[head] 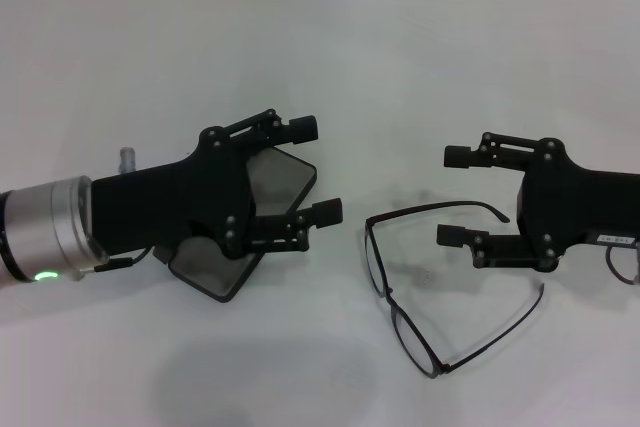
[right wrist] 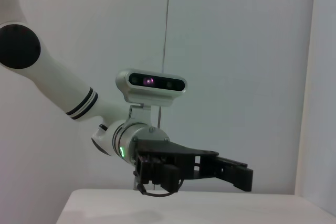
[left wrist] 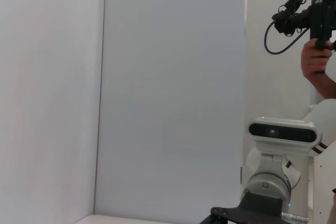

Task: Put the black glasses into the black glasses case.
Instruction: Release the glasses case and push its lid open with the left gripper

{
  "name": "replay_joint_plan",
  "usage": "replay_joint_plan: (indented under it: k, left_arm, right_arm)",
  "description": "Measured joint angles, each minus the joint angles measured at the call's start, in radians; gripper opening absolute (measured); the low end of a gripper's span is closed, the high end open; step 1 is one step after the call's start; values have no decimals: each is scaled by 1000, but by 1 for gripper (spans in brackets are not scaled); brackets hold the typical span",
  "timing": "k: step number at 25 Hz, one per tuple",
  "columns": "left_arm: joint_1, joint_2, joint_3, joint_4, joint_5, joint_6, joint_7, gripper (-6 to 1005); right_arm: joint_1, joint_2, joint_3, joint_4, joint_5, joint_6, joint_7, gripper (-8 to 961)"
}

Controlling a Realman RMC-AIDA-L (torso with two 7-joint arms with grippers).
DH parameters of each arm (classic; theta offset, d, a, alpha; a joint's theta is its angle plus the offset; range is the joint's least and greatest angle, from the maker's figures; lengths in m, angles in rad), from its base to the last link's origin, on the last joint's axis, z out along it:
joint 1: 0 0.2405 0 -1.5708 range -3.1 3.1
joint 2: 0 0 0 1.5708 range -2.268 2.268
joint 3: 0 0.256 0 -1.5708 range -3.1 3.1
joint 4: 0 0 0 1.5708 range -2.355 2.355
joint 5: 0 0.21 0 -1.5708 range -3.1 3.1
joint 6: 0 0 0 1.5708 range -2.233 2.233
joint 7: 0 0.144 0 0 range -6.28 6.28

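White tabletop [head: 320,57], pale walls. Both grippers, left [head: 312,169] and right [head: 455,197], spread-fingered; thin black wire glasses [head: 400,287] beneath right fingertips, flat black case [head: 275,182] under left.

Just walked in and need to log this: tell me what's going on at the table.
A two-armed robot is set to put the black glasses into the black glasses case. Neither is held yet. The glasses lie unfolded on the white table, between the grippers. The left gripper hangs open over the case, which appears open, grey lining showing. The right gripper, also open, hovers just beyond the glasses, one temple arm lying below its fingers.
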Motion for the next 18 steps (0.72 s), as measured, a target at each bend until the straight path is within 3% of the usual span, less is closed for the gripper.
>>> replay_joint_plan:
  k: [9, 13, 18]
  left_arm:
    - [-3, -9, -29, 0, -2, -7, 1, 895]
    - [-22, -10, -99, 3, 0, -74, -98, 894]
    - [-88, 39, -122, 41, 57, -235, -418, 894]
  right_arm:
    - [0, 1, 0, -2, 0, 0, 0, 765]
    - [1, 2, 0, -2, 0, 0, -1, 765]
    - [2, 4, 0, -3, 0, 0, -1, 764]
